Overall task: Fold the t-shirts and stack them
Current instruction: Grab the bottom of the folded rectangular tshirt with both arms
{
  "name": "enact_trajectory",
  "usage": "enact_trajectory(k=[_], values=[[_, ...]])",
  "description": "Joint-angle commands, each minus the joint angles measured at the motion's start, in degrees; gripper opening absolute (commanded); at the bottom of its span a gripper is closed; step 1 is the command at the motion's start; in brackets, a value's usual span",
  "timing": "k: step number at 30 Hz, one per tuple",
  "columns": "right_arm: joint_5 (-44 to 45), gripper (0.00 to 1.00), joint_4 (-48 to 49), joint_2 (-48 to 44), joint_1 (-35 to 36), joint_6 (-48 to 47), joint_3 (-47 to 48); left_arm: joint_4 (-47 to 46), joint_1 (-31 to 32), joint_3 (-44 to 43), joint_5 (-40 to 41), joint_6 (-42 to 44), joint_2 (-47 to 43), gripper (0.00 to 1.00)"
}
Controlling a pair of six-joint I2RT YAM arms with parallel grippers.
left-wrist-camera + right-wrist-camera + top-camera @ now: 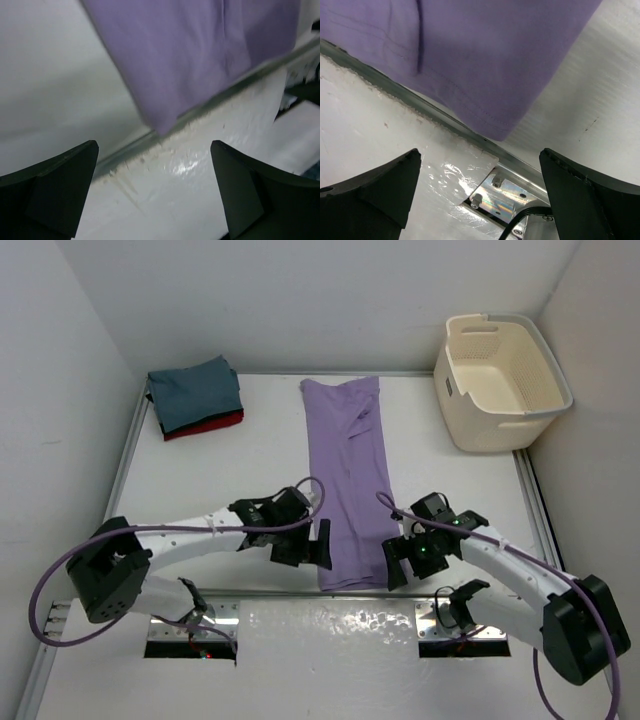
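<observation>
A lavender t-shirt (347, 480), folded lengthwise into a long strip, lies in the middle of the table and reaches its near edge. My left gripper (311, 544) stands open and empty beside the shirt's near left corner. My right gripper (399, 561) is open and empty beside the near right corner. The left wrist view shows that corner of the lavender shirt (190, 55) ahead of the left gripper (155, 192), apart from both fingers. In the right wrist view the lavender hem (485, 60) lies beyond the right gripper (480, 195). A folded slate blue-grey shirt (195, 392) rests on a red one (212, 425) at the back left.
A cream plastic tub (500, 380) stands at the back right, with nothing seen inside. A metal rail (270, 592) runs along the table's near edge, with a shiny taped strip (330, 625) just below it. White walls close in on both sides and the back.
</observation>
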State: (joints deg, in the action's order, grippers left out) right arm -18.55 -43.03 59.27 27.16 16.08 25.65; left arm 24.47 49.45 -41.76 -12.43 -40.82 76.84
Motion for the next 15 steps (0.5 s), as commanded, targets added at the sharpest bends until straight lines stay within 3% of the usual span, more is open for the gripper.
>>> enact_trajectory(k=[1,8,15], values=[[-1.6,0.99,3.5,0.3,-0.2,0.8,-1.5,-2.6,3.3,-0.2,-6.8,-1.3,0.0,0.93],[0.3,0.96,6.7,1.8,-0.2,3.5,-2.7,-2.5,6.7,-2.5,-5.9,2.3,7.7,0.82],[-0.3,0.94,9.8,1.2,-0.1,5.6,-4.3,-1.3,13.6,-6.4,-3.7,2.6,19.3,0.52]])
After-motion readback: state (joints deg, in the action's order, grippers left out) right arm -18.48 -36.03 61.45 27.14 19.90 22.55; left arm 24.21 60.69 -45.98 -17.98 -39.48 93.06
